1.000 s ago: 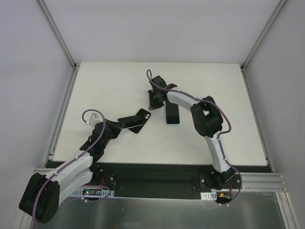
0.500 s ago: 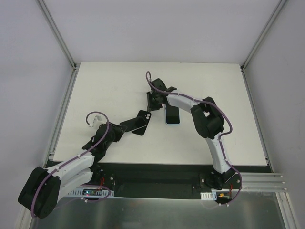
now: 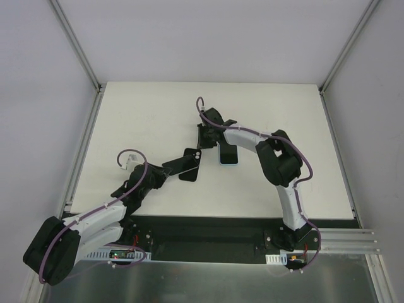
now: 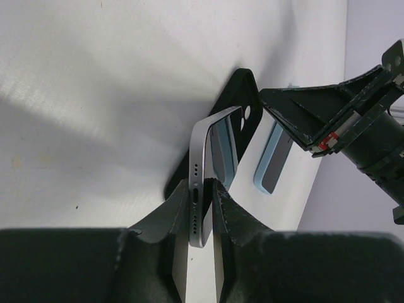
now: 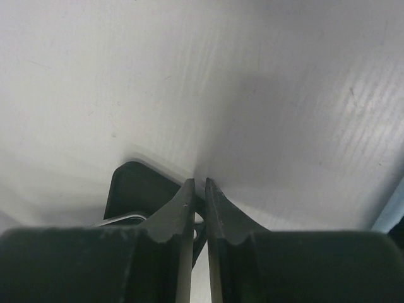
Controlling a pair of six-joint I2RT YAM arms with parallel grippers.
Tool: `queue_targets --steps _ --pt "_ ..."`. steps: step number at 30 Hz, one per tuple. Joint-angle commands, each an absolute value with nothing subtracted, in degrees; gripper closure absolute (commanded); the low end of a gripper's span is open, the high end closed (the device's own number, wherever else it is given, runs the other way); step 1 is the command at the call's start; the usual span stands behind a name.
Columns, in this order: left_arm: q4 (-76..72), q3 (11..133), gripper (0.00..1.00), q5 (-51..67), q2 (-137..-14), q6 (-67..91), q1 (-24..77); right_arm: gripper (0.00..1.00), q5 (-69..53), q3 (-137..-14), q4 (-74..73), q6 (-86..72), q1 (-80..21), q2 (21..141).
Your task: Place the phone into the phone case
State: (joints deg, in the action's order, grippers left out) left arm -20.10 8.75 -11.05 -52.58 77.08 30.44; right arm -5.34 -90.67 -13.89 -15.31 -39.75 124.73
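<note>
Left jaws clamp the phone (image 4: 197,167) by its bottom end, tilted over the phone case (image 4: 245,95) on the surface (image 4: 95,95). Right jaws near-closed at the case's camera corner; rim pinch unclear. Seat the far edge first, then lower flat.

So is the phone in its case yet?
Not fully: the phone tilts up off the case, near end pinched by the left gripper.

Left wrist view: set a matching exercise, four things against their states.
Things:
1 phone
2 black case
3 blue-rimmed phone
4 right gripper

States:
a lying flat, apart from the others
b shut, tip at the case's corner
c tilted, clamped in the left gripper
d flat on the table, under the tilted phone

Pairs: 1c, 2d, 3a, 4b
</note>
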Motion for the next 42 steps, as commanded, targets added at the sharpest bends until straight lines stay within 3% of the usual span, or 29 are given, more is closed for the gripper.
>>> queue_targets --steps 1,12,27,42 --pt "-12.9 9.1 0.99 -13.5 -52.0 75.9 31.3 0.87 -1.6 -85.2 -23.3 -16.8 -41.1 122.1" --pt "-3.0 14.9 1.00 -15.0 -52.6 71.6 28.6 0.87 -4.3 -76.2 -17.6 -18.4 -42.1 116.5" --pt "-2.2 18.5 1.00 -8.6 -48.8 64.5 21.1 0.86 -5.1 -60.2 -5.6 -29.5 -50.1 108.5" --pt "-2.3 14.7 1.00 -4.7 -46.8 68.7 20.4 0.85 -7.2 -68.8 6.6 -42.2 -53.3 118.6"
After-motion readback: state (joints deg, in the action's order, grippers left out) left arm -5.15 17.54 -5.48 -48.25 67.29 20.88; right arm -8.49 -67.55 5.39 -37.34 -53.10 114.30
